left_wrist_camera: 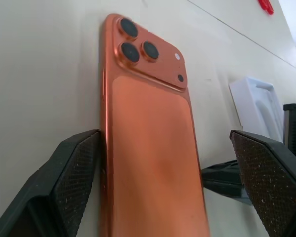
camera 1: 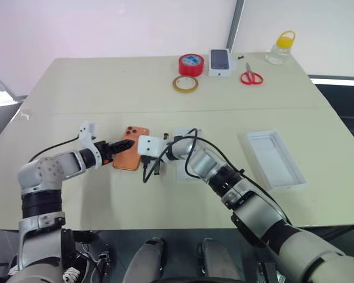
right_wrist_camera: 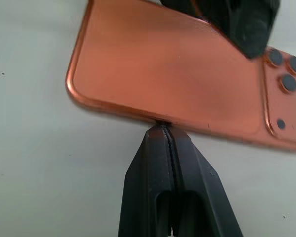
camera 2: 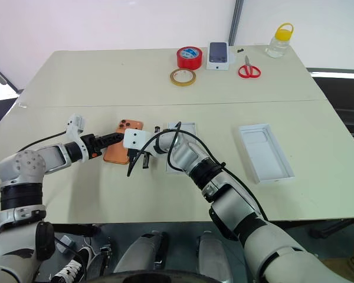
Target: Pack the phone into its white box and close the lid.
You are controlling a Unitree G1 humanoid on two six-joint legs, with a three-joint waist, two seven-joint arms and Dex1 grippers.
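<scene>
My table (camera 1: 106, 88) is a broad, matte cream top made of two slabs with a seam running across it, set against a pale wall. Off to my right on the near slab lies the lid (camera 1: 275, 158), a greyish-white rectangular tray with raised walls, well apart from everything else. At the far edge sit a red tape roll (camera 1: 191, 64), a flatter tan tape ring (camera 1: 185, 84), a small white box printed with a dark phone (camera 1: 220, 62), red-handled scissors (camera 1: 251, 77) and a clear jar with a yellow cap (camera 1: 281, 48).

The phone (camera 1: 131, 148) lies face down on the near slab, left of centre: a smooth, glossy orange slab with rounded corners, a metallic rim and a raised block of three dark lenses at its far corner. Just right of it is a thin white moulded piece (left_wrist_camera: 256, 101), partly covered by my right arm.

My left gripper (left_wrist_camera: 165, 170) stands wide, its black, grainy-textured fingers (left_wrist_camera: 71, 182) straddling the phone's middle, one at its long edge. My right gripper (right_wrist_camera: 166, 129) is clenched empty, its tips meeting the phone's other long edge.
</scene>
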